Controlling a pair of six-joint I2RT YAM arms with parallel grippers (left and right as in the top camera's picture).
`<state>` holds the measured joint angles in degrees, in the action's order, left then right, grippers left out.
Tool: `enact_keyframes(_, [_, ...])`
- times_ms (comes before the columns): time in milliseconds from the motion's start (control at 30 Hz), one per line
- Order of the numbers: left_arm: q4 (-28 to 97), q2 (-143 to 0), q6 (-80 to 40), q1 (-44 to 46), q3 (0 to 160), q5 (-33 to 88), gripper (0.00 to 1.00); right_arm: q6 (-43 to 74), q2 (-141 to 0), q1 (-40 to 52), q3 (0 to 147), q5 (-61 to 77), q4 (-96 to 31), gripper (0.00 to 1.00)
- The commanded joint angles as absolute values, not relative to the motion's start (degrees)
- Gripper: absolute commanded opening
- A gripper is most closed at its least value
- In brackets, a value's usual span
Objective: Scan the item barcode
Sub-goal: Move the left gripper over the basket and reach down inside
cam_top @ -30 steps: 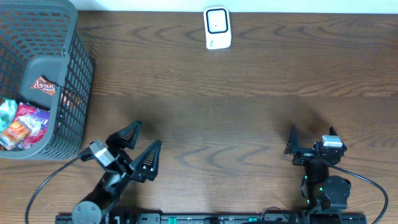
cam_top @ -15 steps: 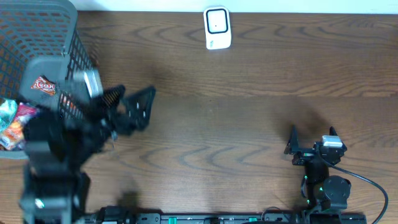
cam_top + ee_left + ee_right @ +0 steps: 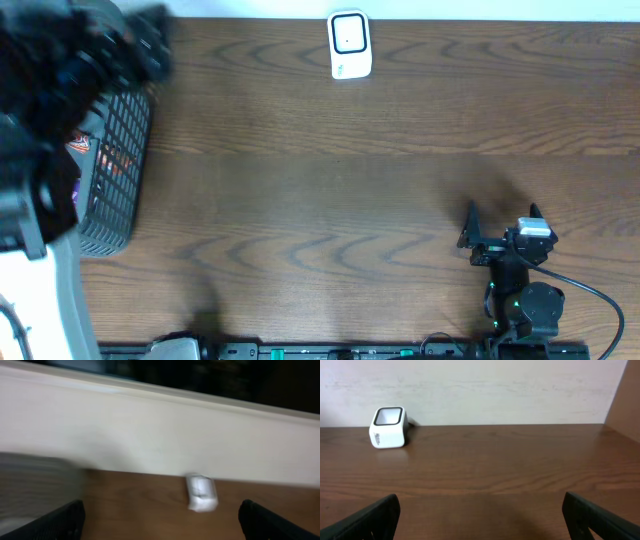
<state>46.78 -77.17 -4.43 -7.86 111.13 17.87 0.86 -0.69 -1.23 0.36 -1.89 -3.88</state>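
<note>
White boxy scanner (image 3: 349, 45); dark-framed face

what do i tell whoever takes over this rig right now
left gripper: open, empty, raised by the basket at the table's left end; view blurred.
right gripper: open, empty, low near the front right.
scanner: far edge, mid-table.
items: in the basket, mostly hidden by the left arm; a red packet shows.
done: nothing picked or scanned.
left: take one item, show its barcode to the scanner.
</note>
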Motion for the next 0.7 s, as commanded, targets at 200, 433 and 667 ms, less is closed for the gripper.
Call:
enact_keyframes(200, [61.73,-90.8,-2.74,-27.68,118.69,3.4,0.98,1.45,-0.38,-0.75,0.32,-1.8,-4.12,0.99])
enact_keyframes(433, [65.14,-95.48,-5.61,-34.98,117.97,2.55,0.98,1.45,-0.38,-0.75,0.32,-1.8,-4.14,0.99])
enact_keyframes(667, [68.27,-96.25,-8.03,-35.46,117.95,2.48,0.98,1.45,-0.38,-0.75,0.32,-1.8,-4.12,0.99])
